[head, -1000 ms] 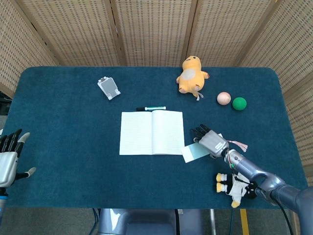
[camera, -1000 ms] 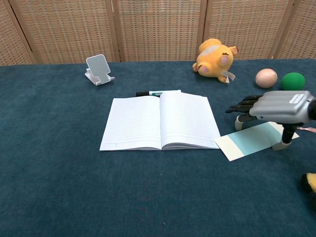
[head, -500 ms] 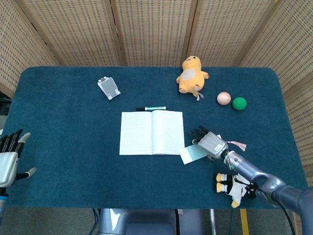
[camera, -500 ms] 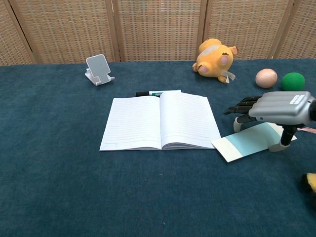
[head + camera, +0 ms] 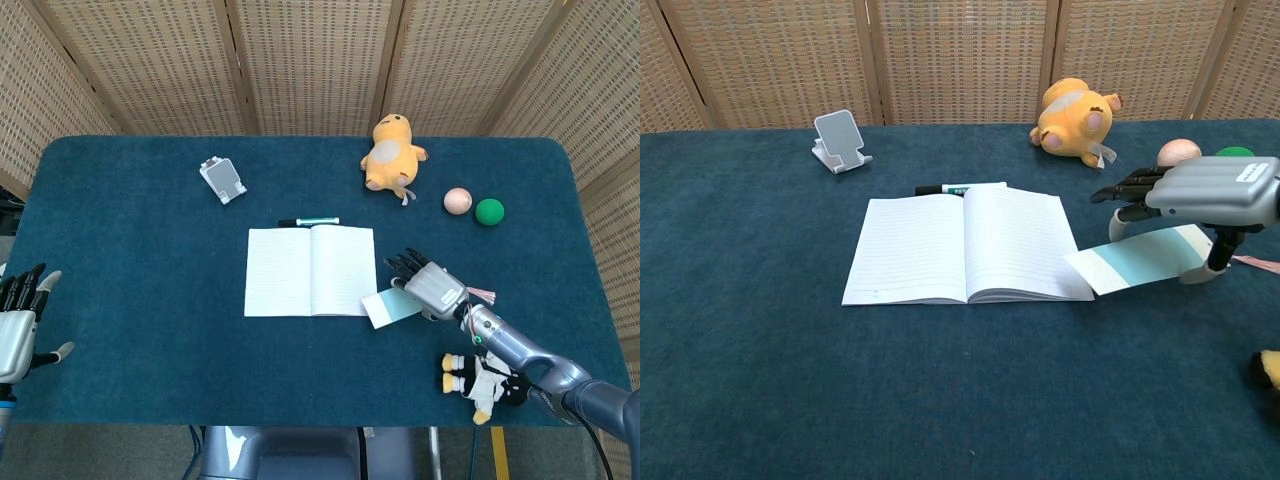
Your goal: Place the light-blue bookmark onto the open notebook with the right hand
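The open notebook (image 5: 310, 270) (image 5: 965, 248) lies flat in the middle of the blue table. My right hand (image 5: 430, 287) (image 5: 1200, 195) hovers just right of it, palm down, holding the light-blue bookmark (image 5: 388, 305) (image 5: 1135, 262) between thumb and fingers. The bookmark is raised off the cloth, and its left end overlaps the notebook's lower right corner. My left hand (image 5: 20, 320) shows only in the head view, at the table's near left edge, with fingers apart and nothing in it.
A pen (image 5: 310, 221) (image 5: 960, 188) lies along the notebook's far edge. A phone stand (image 5: 222, 180) stands at the back left and a yellow plush (image 5: 390, 152) behind the notebook. A peach ball (image 5: 457, 200) and green ball (image 5: 489, 211) sit beyond my right hand, with a penguin plush (image 5: 482, 380) near my forearm.
My right hand has lifted the bookmark off the cloth, its left end still overlapping the notebook's right corner. The left hand has stayed put.
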